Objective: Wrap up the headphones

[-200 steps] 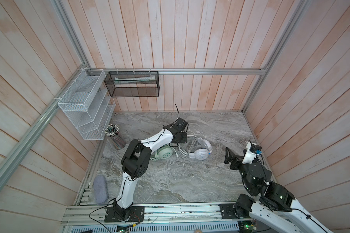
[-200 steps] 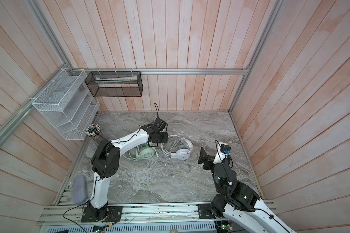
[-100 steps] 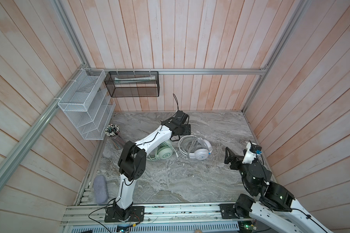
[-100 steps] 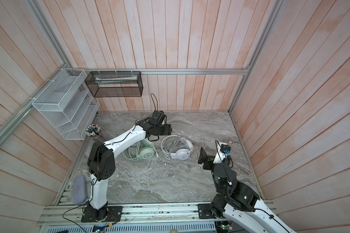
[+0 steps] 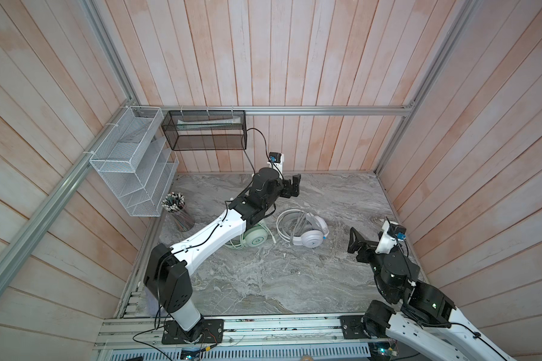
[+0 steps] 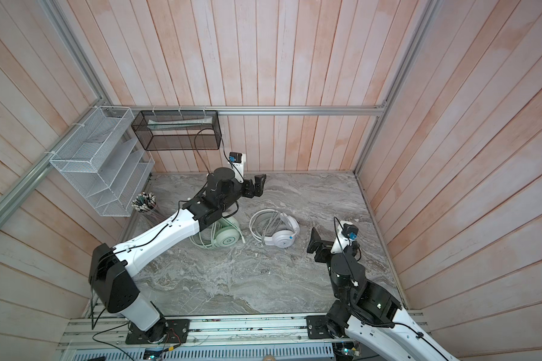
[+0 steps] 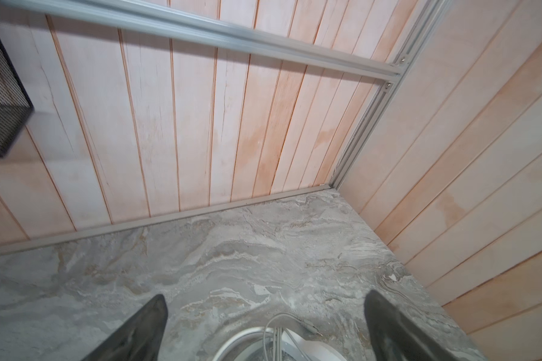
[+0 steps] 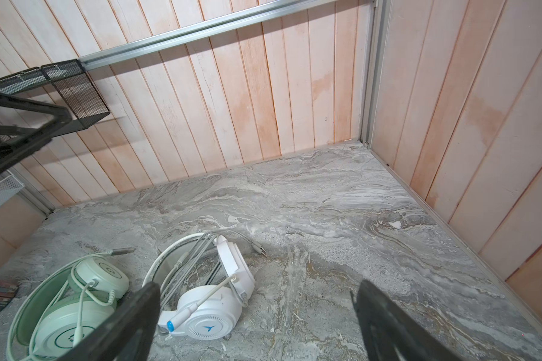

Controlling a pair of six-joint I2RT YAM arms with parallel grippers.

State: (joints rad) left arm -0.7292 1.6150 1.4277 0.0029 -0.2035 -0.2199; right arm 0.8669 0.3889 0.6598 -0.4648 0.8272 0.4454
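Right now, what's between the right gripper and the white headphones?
Only bare marble tabletop lies between the right gripper and the white headphones; both top views show it.

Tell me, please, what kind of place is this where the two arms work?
Probably a robot test cell dressed as a desk corner: plank walls on an aluminium frame, a white mesh organizer, and a pencil cup on a marble-look tabletop.

**Greys, Mint and Peach**

The desk (image 5: 263,281) is grey marble, veined white with tan streaks. The mint-green headset (image 8: 85,315) is pale with deeper green padding. The white headset (image 8: 210,315) carries a blue mic tip (image 8: 170,326). Wall planks (image 5: 294,62) are washed peach-pink. Mesh basket (image 5: 205,142) black, wire rack (image 5: 129,175) white.
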